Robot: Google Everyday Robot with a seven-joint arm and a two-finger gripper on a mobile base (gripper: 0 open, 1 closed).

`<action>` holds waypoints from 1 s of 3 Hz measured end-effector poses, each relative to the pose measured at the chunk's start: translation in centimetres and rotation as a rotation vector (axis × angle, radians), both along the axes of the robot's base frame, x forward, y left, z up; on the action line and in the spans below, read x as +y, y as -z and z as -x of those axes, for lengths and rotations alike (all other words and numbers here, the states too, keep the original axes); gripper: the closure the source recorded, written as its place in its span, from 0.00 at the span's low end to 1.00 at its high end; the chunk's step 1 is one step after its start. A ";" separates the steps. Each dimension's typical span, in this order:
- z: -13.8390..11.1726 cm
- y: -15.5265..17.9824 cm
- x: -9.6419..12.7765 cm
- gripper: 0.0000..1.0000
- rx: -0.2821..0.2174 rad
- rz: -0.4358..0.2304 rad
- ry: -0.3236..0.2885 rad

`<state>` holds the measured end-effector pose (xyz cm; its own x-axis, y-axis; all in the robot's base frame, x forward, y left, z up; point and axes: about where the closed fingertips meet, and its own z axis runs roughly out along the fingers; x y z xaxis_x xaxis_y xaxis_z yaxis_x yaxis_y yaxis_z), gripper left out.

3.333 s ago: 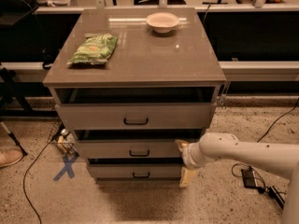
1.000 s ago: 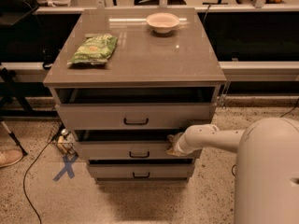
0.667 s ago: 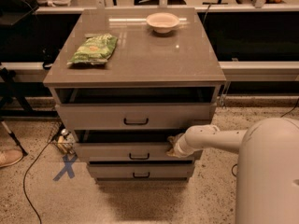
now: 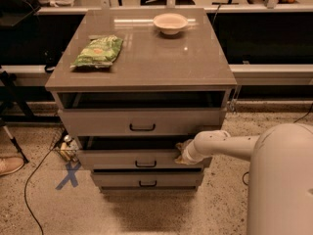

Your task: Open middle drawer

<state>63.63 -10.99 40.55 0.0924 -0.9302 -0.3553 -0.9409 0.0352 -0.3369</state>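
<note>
The middle drawer [image 4: 117, 159] is a grey-beige flat front with a small black bar handle [image 4: 145, 164], between the taller top drawer [image 4: 98, 123] and the thin bottom drawer [image 4: 117, 180]. A dark gap shows above its top edge. My gripper [image 4: 181, 153] is at the right part of the middle drawer's top edge, right of the handle. Its white arm [image 4: 220, 145] reaches in from the right.
On the cabinet top [image 4: 146, 58] lie a green snack bag [image 4: 98, 51] and a white bowl [image 4: 170, 23]. A blue X [image 4: 68, 175] is taped on the floor at the left, near cables and a shoe [image 4: 11, 165]. My white body [image 4: 281, 180] fills the lower right.
The gripper has moved down and left from the middle drawer's right end to its top edge. Over the last second it has barely moved. The drawer front looks unchanged.
</note>
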 end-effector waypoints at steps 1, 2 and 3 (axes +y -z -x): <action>0.0 0.0 0.0 1.00 0.000 0.000 0.000; 0.0 0.0 0.0 1.00 0.000 0.000 0.000; 0.5 0.0 -0.1 1.00 0.000 0.000 0.011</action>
<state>63.11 -11.14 40.57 0.0819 -0.9310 -0.3557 -0.9405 0.0459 -0.3367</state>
